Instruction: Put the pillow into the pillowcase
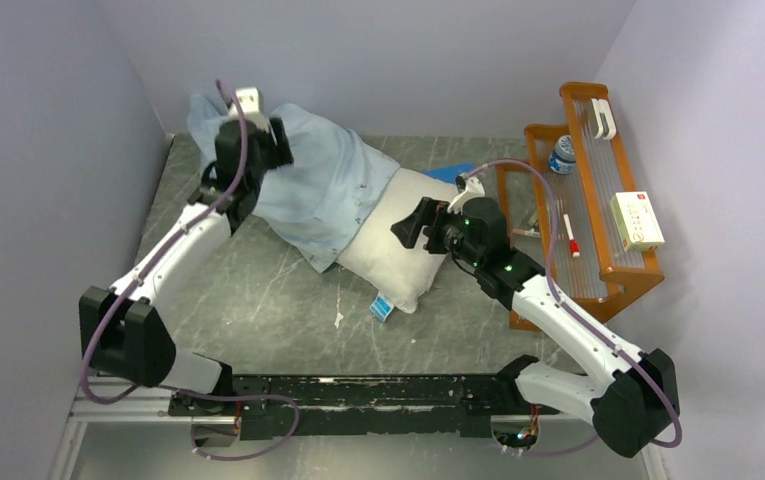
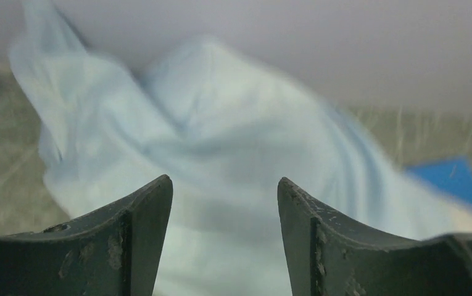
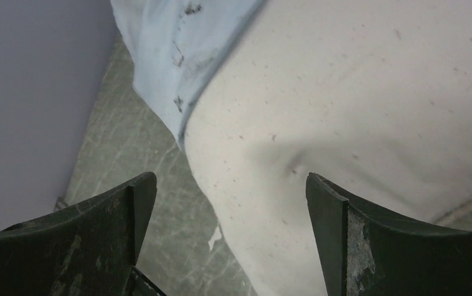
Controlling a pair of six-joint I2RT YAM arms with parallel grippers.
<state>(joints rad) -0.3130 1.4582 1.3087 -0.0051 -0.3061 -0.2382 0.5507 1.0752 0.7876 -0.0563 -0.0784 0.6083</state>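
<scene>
The off-white pillow (image 1: 398,235) lies across the middle of the table, its far half inside the light blue pillowcase (image 1: 323,185). The near half sticks out, with a small blue tag at its near corner. My left gripper (image 1: 280,142) is open and empty above the pillowcase's far end; the blue cloth (image 2: 221,142) fills the left wrist view. My right gripper (image 1: 410,225) is open and empty just above the bare part of the pillow (image 3: 356,105). The pillowcase hem (image 3: 171,55) shows at the top left of the right wrist view.
A wooden two-tier rack (image 1: 598,200) stands at the right with a bottle, a white box and a pen on it. A small flat darker-blue square (image 1: 451,172) lies behind the pillow. Walls close in the left, back and right sides.
</scene>
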